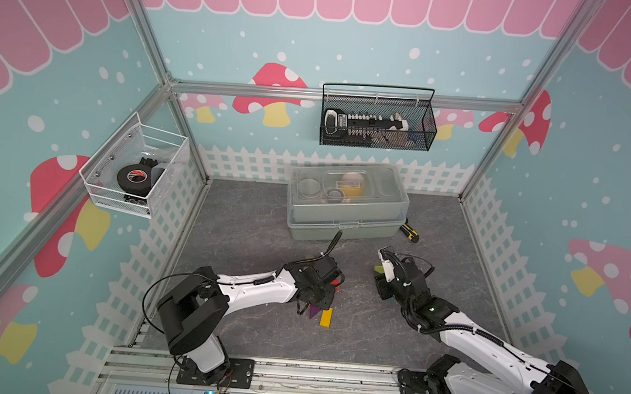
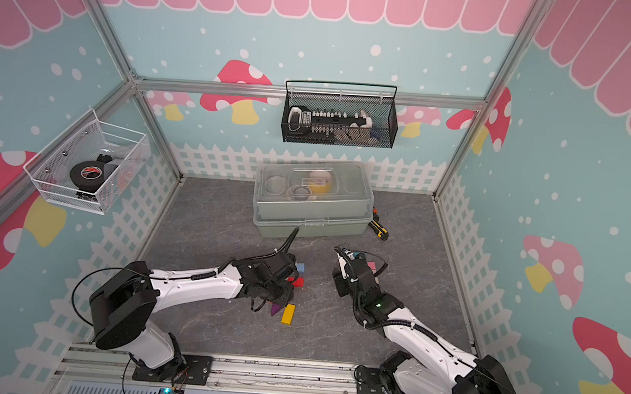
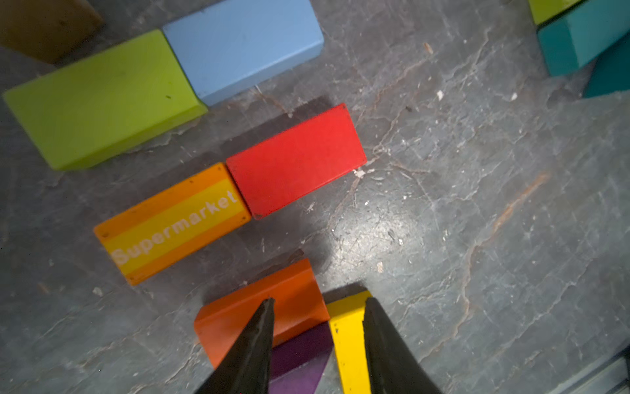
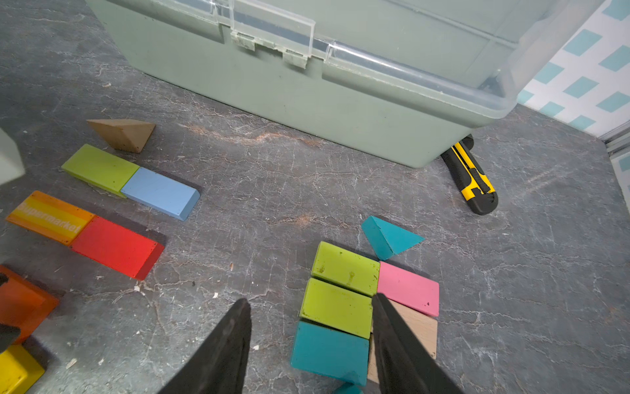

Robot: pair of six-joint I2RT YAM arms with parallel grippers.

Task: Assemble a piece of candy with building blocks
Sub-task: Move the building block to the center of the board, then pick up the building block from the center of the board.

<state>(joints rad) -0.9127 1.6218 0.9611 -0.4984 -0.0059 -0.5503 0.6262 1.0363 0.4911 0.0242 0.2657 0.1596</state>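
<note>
Lying between jaws of left claw: purple prism.

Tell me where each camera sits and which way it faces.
Both top views: high above the base, angled down at the tabletop; left arm, right arm show.
Left wrist: arm-mounted, looks down past the left gripper at the orange prism.
Right wrist: arm-mounted, looks past the right gripper toward the toolbox.
Shared: both wrist views show the Supermarket block.

a lab test cell: aluminium frame, printed mushroom backdrop (playroom look).
</note>
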